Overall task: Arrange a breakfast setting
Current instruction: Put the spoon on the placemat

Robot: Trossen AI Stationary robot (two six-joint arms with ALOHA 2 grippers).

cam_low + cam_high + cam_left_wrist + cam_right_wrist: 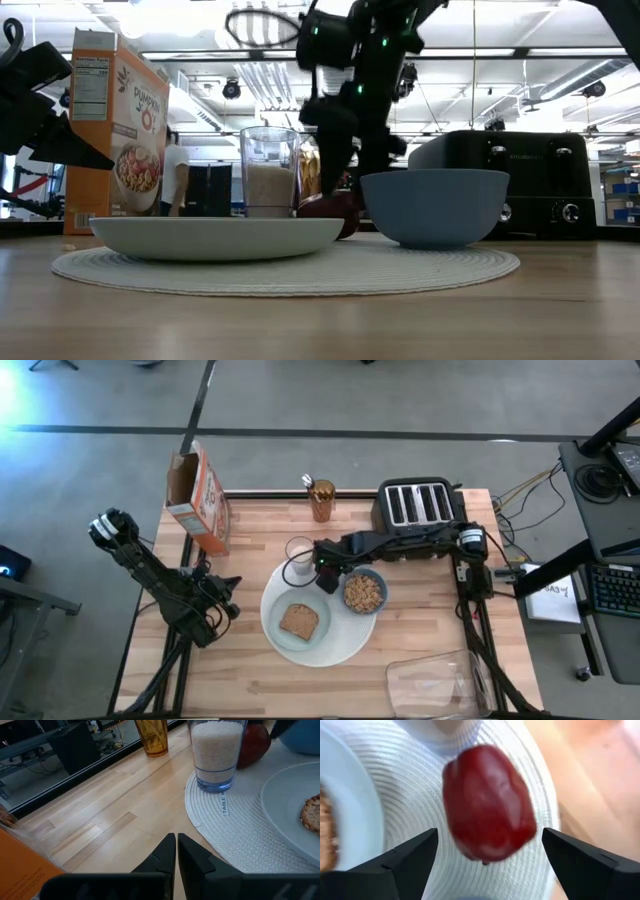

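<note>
Hovering over the small red fruit (487, 805), right gripper (490, 857) spread wide, jaws standing either side of it and grasping nothing. Sitting on the woven white mat (235, 837), the fruit, tucked between the rice glass (298, 554) and the small blue bowl (365, 592). Resting nearby, the brown toast (299, 621) on the pale green-white plate (322, 628). Waiting at the near left of the desk (250, 670), left gripper (176, 851) clenched shut and holding nothing. Looking like the fruit-placing step, just at the letting-go point. Calling next, by this reading, for lifting the right gripper straight up, clearing both glass and bowl without nudging either. No spoon showing anywhere.
</note>
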